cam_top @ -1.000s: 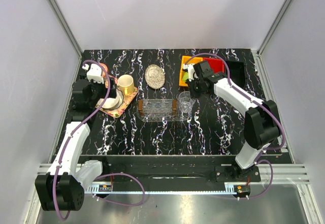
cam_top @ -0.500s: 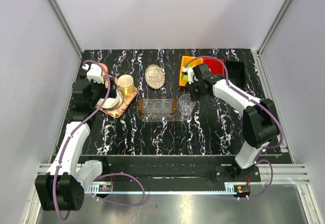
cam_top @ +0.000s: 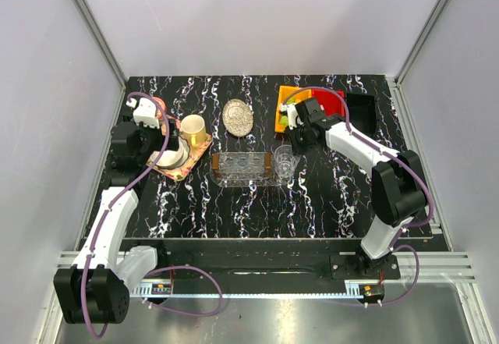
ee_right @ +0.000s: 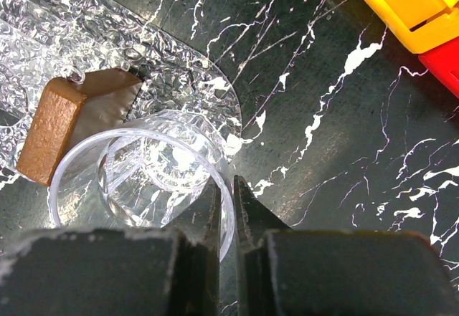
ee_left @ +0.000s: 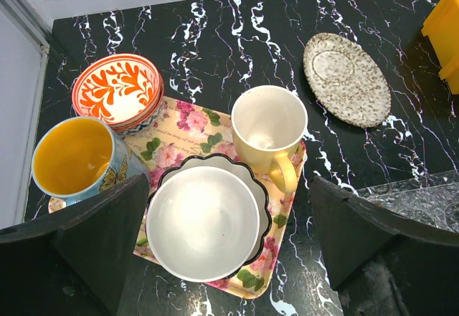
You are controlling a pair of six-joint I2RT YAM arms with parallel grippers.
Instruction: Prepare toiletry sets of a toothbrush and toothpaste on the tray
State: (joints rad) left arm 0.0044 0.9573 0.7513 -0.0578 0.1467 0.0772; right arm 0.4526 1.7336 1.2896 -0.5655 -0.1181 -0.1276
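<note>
Table (cam_top: 312, 196): glossy black stone-look, white veins.
Tray (ee_right: 43, 29): clear, shiny, bumpy texture.
Handle (ee_right: 50, 130): matt brown, wood-like.
Cup (ee_right: 143, 180): clear, smooth.
Bin (ee_right: 401, 1), 1 o'clock of cup: glossy yellow plastic.
Mug (ee_left: 269, 126): smooth glaze.

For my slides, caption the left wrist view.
Open left gripper above a floral tray holding a yellow mug and white bowl.

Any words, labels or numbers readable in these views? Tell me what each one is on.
None can be read in any view.
The flowered tray, the yellow mug, the orange bowl and the glass carry only patterns or nothing.
The small fittings on the front rail are too small to tell.
</note>
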